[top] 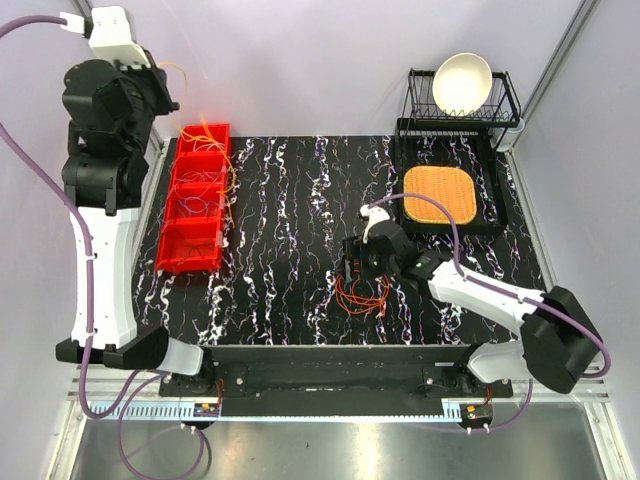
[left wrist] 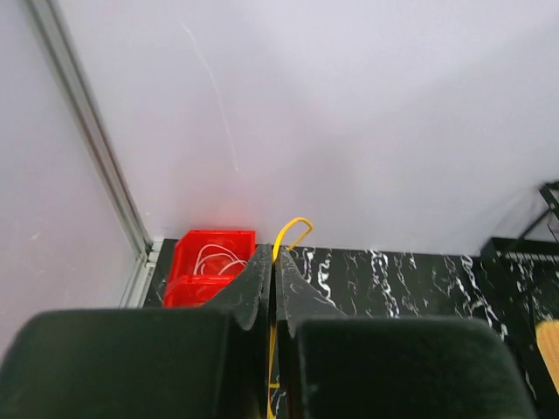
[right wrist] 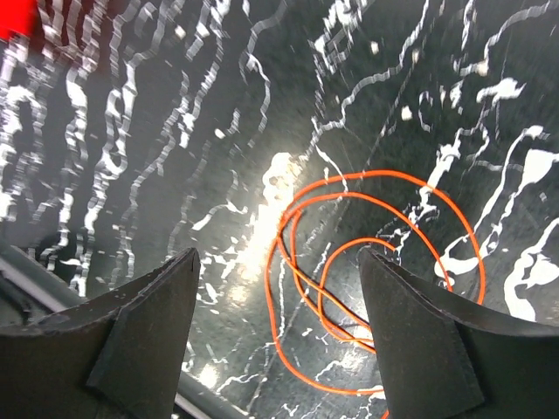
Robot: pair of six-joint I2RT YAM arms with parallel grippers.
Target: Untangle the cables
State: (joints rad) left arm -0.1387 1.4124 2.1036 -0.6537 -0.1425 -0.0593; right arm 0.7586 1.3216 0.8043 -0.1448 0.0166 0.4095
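Note:
My left gripper (top: 168, 88) is raised high at the far left, shut on a thin yellow cable (left wrist: 292, 232) that pokes out above the fingertips and runs down between them. In the top view that yellow cable (top: 231, 172) hangs down along the red bins. Loose loops of orange cable (top: 362, 296) lie on the black marbled table near the front middle. My right gripper (top: 354, 268) hovers low just above them, open, with the orange loops (right wrist: 376, 262) lying between and below its fingers (right wrist: 148, 323). Nothing is held in it.
A row of red bins (top: 195, 210) holding thin cables stands at the left of the table; the far one (left wrist: 214, 257) shows a white cable. A black tray with an orange mat (top: 438, 193) sits back right, behind it a dish rack (top: 505, 100) with a white bowl (top: 462, 82).

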